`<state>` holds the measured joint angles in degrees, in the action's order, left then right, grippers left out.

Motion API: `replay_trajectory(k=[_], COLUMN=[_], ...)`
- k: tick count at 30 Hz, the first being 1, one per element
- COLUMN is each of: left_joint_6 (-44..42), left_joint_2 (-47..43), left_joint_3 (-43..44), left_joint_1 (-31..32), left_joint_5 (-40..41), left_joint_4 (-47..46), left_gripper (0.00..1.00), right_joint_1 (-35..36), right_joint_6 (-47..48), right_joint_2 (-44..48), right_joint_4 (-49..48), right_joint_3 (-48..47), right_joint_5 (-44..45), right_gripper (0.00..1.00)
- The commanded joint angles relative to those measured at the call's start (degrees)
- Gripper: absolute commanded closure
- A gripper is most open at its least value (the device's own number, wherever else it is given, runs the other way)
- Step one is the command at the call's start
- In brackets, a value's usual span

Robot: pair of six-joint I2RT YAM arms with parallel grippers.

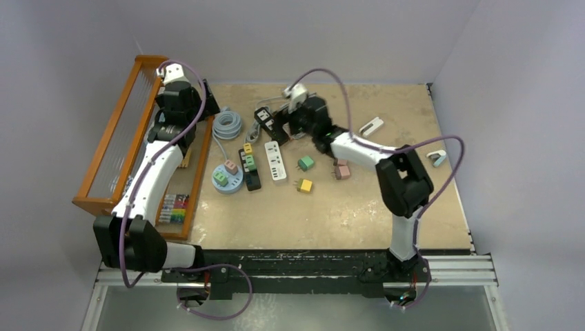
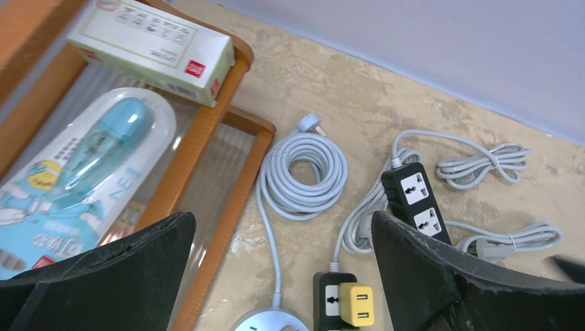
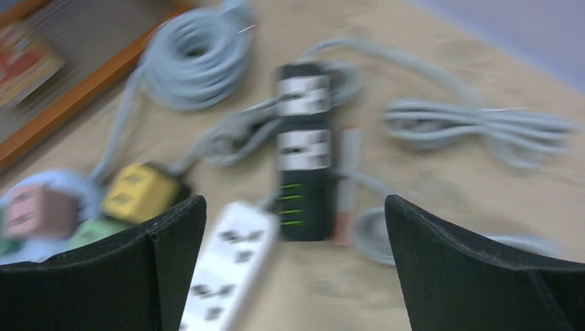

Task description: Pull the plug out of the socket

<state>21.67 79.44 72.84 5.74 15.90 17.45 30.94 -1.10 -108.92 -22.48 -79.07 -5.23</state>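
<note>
Top external: left gripper (image 2: 283, 262) and right gripper (image 3: 296, 234) both gape wide and empty, the right one near the black power strip (image 1: 252, 181). The yellow plug (image 1: 248, 148) seated in it is not yet pulled.

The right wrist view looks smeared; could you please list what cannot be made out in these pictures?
- Right wrist view: motion blur hides socket details on the black power strip; the white power strip runs off the bottom edge.
- Left wrist view: the yellow plug is in a socket bar cut off by the bottom edge.
- Top view: seated green plugs show no prongs.
</note>
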Motion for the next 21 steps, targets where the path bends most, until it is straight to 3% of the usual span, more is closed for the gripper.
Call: replay_trajectory(k=[1,11,21], left_joint_6=[1.0,6.7,12.9], left_joint_2=[-5.1,-8.0,-13.5], left_joint_3=[-3.6,-10.1,-21.1], left_joint_1=[-0.5,-0.6,-0.4], left_joint_5=[4.0,2.0,-3.8], left_joint_4=[-3.9,1.4,1.7], left_gripper=[0.0,0.0,0.04], right_joint_1=[9.6,17.5,17.5], right_joint_6=[-3.8,-6.0,-8.4], right_joint_2=[-0.7,-9.2,-12.2], right_joint_4=[2.0,12.7,15.6], right_joint_3=[-5.5,-11.2,-13.9], right_joint_5=[-1.9,0.2,2.3], right_gripper=[0.0,0.11,0.34])
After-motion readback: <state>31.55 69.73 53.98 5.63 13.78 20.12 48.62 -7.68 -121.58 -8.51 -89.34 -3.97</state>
